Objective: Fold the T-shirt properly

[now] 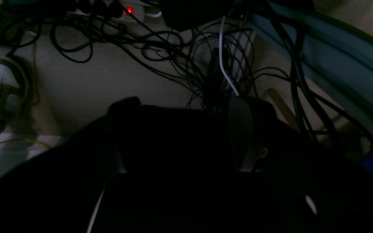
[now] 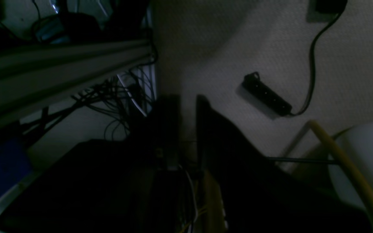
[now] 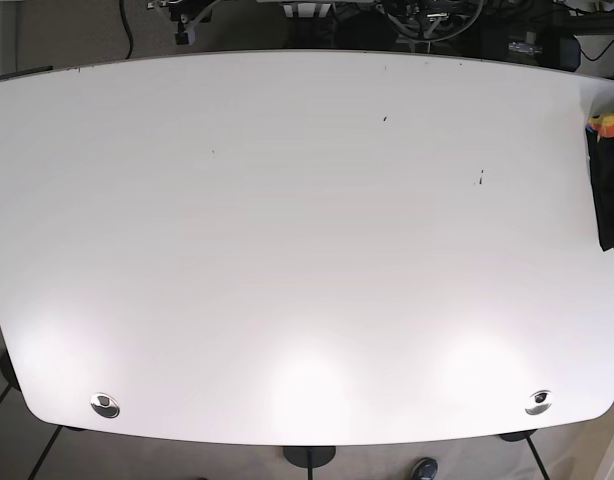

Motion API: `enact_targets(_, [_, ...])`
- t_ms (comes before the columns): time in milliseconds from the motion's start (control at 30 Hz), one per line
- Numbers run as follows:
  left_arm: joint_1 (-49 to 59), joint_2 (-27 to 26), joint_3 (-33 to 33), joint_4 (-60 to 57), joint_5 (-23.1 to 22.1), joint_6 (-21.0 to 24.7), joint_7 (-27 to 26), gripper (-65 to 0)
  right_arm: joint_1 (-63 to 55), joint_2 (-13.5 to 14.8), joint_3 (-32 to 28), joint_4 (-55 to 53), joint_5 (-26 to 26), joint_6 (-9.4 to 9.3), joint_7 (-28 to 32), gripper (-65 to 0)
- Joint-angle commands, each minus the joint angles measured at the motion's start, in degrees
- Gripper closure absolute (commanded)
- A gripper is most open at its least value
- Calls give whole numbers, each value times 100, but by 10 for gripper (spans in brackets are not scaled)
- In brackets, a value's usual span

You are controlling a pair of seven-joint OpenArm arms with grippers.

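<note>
White table (image 3: 287,250); dark cloth (image 3: 611,195) (right edge) on it.

Both grippers, left (image 1: 186,136) and right (image 2: 186,129), look black, dimly lit, thin white cables.

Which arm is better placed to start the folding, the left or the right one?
Probably left, weakly. The only cloth in the base view is a dark strip at the white table's right edge, which is the left arm's side. Neither arm shows over the table; both wrist cameras see floor and cables.

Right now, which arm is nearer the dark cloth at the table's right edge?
Probably left: that arm mounts on the side of the dark cloth, the right arm opposite. Neither shows over the table; both wrist cameras face the floor.
</note>
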Motion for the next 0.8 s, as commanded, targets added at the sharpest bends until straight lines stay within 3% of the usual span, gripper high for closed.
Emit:
enact_targets(33, [-7, -31, -18, 14, 29, -8, -21, -391, -34, 36, 29, -4, 45, 19, 47, -83])
enact_targets(800, [122, -94, -27, 141, 31, 48, -116, -393, 18, 57, 10, 14, 88, 17, 77, -81])
